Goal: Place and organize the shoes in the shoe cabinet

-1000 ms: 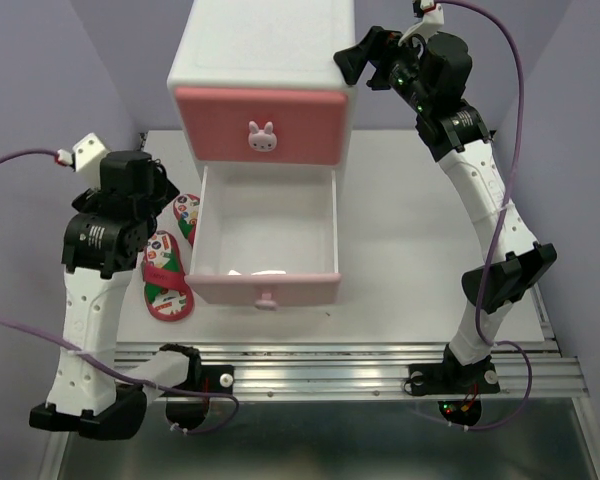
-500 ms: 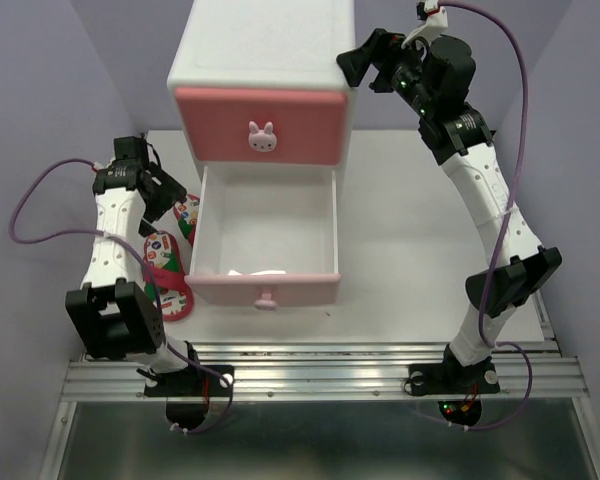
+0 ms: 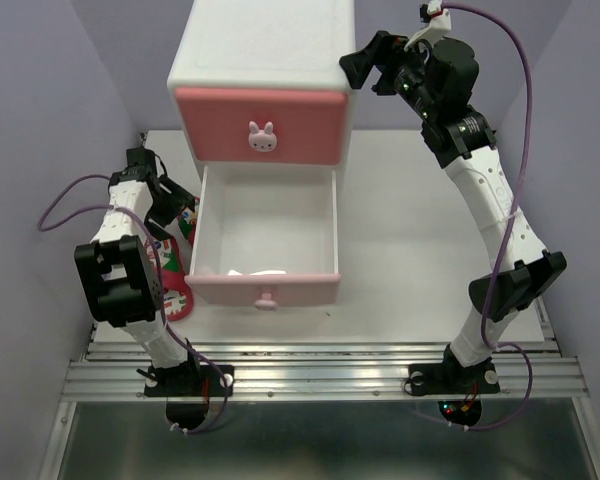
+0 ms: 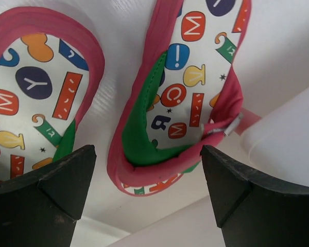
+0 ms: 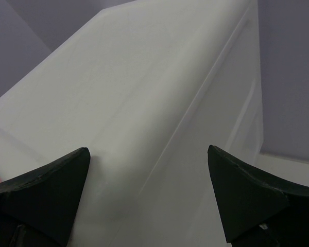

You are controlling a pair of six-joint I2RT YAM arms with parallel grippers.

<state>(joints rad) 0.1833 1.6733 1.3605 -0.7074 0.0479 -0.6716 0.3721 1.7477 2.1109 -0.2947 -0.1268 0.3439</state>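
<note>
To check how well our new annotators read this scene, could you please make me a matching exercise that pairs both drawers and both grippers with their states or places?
Column one:
1. upper drawer
2. lower drawer
3. left gripper
4. right gripper

Column two:
A. open, by the top of the shoe cabinet
B. pulled out
C. pushed shut
D. open, over a red sandal

Pairs: 1-C; 2-B; 3-D; 4-A
</note>
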